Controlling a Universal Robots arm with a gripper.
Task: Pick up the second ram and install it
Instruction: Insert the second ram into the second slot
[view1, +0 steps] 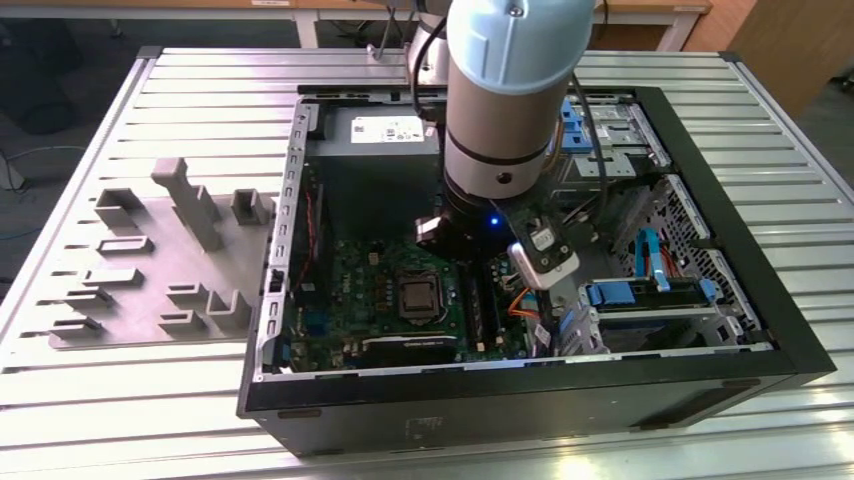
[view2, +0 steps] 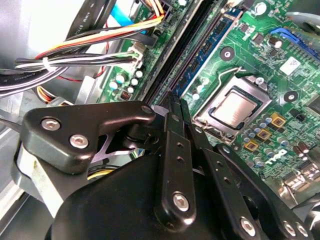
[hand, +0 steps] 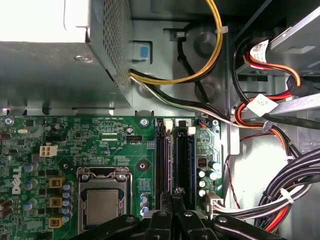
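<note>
The jaws are pinched shut, tips just beside the second ram (view2: 209, 47) seated on the motherboard (view2: 252, 57).

The arm (view1: 514, 90) stands near vertical, wrist (view1: 494, 178) pointing down; in both wrist views the gripper (view2: 174, 100) (hand: 176, 194) has its fingers (view2: 176, 142) closed together, tips touching.

Green motherboard (hand: 100, 140), black claw (view2: 176, 100), grey fixture blocks (view1: 180, 205).

Even overhead light brightens the ribbed silver metal table (view1: 94, 400), with white glare streaks across its slats. In the first wrist view the grey perforated metal box (hand: 50, 75) blows out white on top.
</note>
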